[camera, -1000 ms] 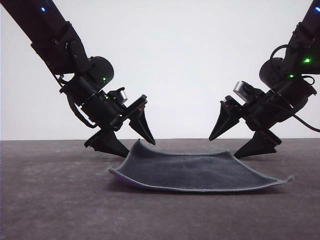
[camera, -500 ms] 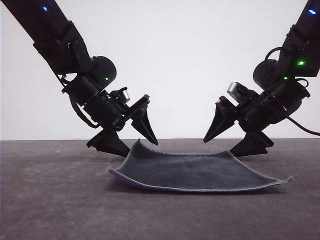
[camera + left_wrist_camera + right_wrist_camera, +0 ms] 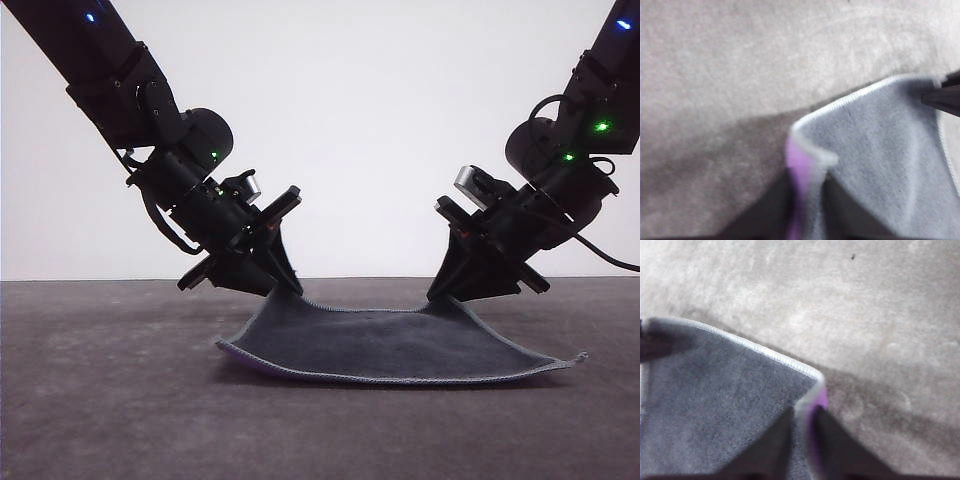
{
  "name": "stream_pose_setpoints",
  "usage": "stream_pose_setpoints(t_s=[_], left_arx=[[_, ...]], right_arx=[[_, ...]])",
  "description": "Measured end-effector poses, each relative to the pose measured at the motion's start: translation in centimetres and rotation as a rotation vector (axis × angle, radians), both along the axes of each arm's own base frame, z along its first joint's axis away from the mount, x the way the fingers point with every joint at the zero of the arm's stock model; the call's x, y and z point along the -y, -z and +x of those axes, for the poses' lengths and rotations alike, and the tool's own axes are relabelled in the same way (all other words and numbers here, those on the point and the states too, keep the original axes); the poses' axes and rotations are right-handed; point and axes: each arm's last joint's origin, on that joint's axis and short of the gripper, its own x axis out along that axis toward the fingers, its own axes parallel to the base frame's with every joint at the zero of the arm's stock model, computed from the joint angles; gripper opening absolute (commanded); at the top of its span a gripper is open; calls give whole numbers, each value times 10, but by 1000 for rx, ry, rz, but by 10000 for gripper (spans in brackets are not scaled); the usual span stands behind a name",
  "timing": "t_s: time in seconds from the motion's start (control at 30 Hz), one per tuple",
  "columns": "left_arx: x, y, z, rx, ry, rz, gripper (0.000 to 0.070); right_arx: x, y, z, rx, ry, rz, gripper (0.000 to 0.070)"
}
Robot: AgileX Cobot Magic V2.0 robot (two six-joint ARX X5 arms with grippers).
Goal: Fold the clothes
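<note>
The cloth (image 3: 385, 345) is a small square, dark grey on its upper face, with a light stitched hem. It lies on the table, but its two far corners are lifted, and there the purple underside (image 3: 799, 165) shows.

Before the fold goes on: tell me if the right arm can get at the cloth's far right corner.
Yes, it looks so: the right gripper is already shut on that corner of the grey and purple cloth, with nothing in between; the right wrist view shows its fingers pinching the hem.
</note>
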Motion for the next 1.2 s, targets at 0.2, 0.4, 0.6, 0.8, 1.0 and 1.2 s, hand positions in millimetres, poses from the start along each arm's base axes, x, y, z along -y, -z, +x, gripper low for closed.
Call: stream_pose_setpoints(t_s=[0.2,0.4,0.6,0.8,1.0,1.2], left_arx=[[0,0,0,4,0,6,0],[-5,2,-1,-22,26,4,0],[-19,7,-5,-97,62,16,0],[-23,3,-14,-155,136,11,0],[-23,-23,-30,-156,199,20,0],[-21,-29,-43,-223,258,18,0]], right_arx=[[1,0,0,1,2,-1,4],[7,0,0,-7,-7,16,4],[20,2,-6,-73,-57,89,4],[31,-2,-18,-149,-113,148,4],[35,-8,-33,-226,-187,237,4],[36,-12,-50,-305,-238,241,4]])
